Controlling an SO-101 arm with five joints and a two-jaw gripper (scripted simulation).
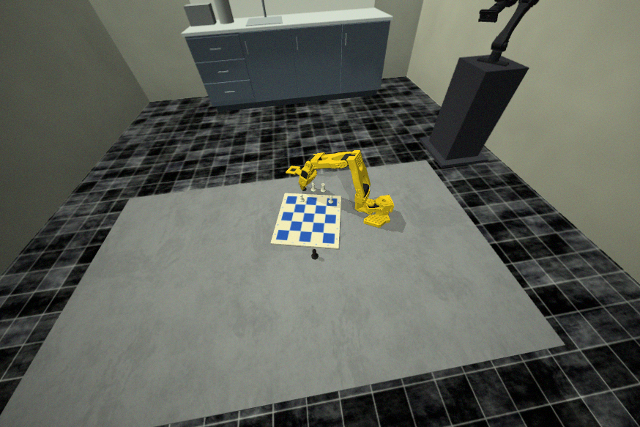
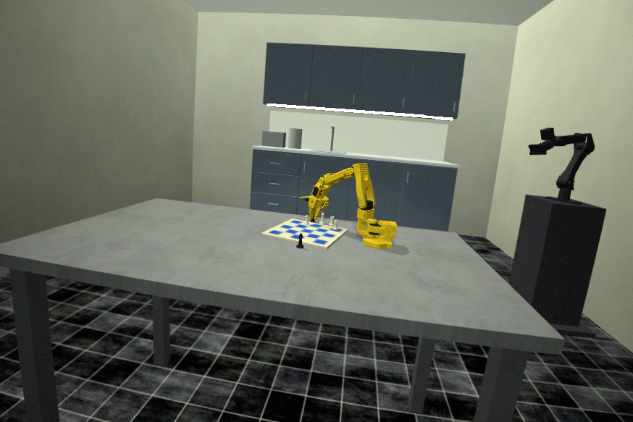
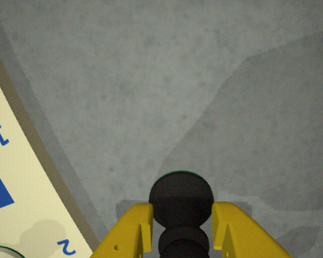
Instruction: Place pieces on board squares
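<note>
The grey table (image 2: 153, 253) is carrying everything. The yellow arm (image 1: 357, 173) is reaching down past the far edge of the chessboard (image 1: 304, 242), which is lying just beside the gripper (image 3: 181, 219) on its near side. The gripper is standing narrowly open, its jaws straddling the black pawn (image 3: 180, 195) without clamping it; the pawn is standing upright on the table between them. A white piece (image 1: 313, 185) is waiting just beside the gripper, a second white piece (image 1: 323, 186) slightly farther. The black bishop (image 1: 313, 255) is standing well apart, beyond the board's opposite edge.
</note>
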